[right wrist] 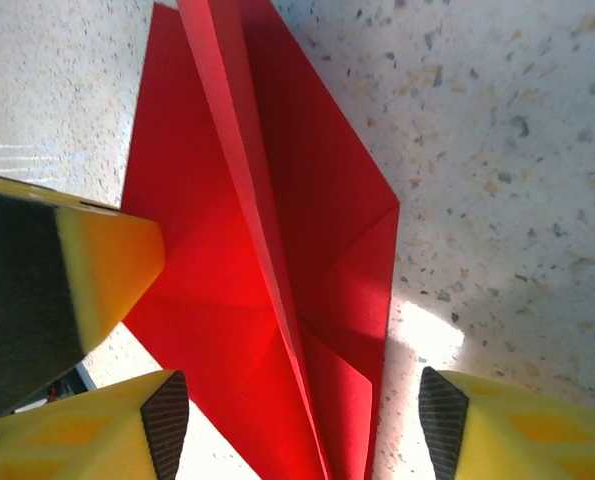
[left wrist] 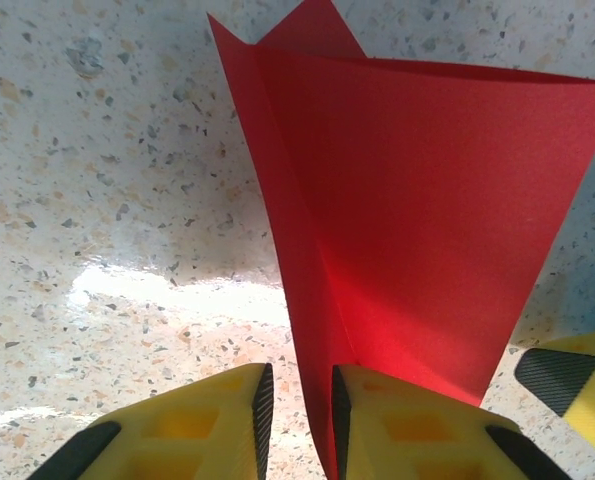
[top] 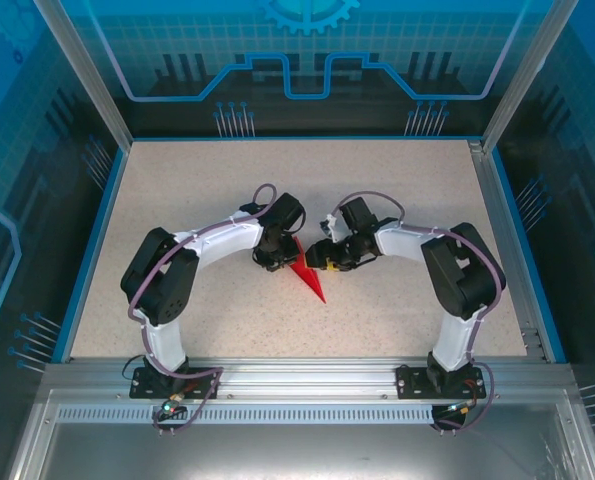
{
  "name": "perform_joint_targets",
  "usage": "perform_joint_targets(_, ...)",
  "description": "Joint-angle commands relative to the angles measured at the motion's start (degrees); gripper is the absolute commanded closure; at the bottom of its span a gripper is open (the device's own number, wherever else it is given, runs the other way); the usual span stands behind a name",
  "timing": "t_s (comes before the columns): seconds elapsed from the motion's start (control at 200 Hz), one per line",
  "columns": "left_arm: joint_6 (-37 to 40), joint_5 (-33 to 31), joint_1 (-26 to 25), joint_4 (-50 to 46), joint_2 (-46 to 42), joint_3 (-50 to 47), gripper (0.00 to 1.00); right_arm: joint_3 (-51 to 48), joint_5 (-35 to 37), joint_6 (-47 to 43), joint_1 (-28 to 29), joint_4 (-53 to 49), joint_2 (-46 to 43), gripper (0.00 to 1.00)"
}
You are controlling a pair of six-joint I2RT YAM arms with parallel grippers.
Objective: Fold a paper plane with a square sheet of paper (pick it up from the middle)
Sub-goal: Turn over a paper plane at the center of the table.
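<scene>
Plane (top: 308, 273) is sitting on the table (top: 187, 190) between the 2 grippers, its centre ridge standing up. Left gripper (left wrist: 297, 405) is straddling that ridge, jaws narrowly apart, not clamping. Right gripper (right wrist: 304, 412) is hanging wide open, holding nothing. Next, I reckon: pinching the ridge and lifting.

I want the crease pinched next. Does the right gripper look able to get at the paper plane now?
Probably yes: the right gripper stands open astride the raised centre fold of the paper plane, with nothing between them. The left gripper, close alongside at the same fold, leaves little spare room.
</scene>
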Motion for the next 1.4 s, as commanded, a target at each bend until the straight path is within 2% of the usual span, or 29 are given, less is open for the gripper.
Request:
perform_joint_targets(0.0, 0.4, -0.6, -0.4, 0.4, -1.9, -1.3, 0.75, 1.5, -2.5, -1.5, 1.2, -1.3, 1.3, 0.36)
perform_joint_targets(0.475, 0.2, -0.4, -0.4, 1.0, -1.9, -1.9, 0.75, 1.7, -5.3, -4.1, 2.8, -2.5, 1.1, 0.41)
perform_joint_targets(1.07, -0.1, -0.5, -0.4, 1.6, -3.3, -2.9, 0.75, 4.9, 3.9, -7.0, 6.2, -7.5, 3.4, 0.58)
perform_joint_targets(1.396, -0.2, -0.4, -0.4, 2.5, -4.3, -3.9, 0.75, 6.1, 5.8, -8.1, 7.0, -8.9, 5.3, 0.69)
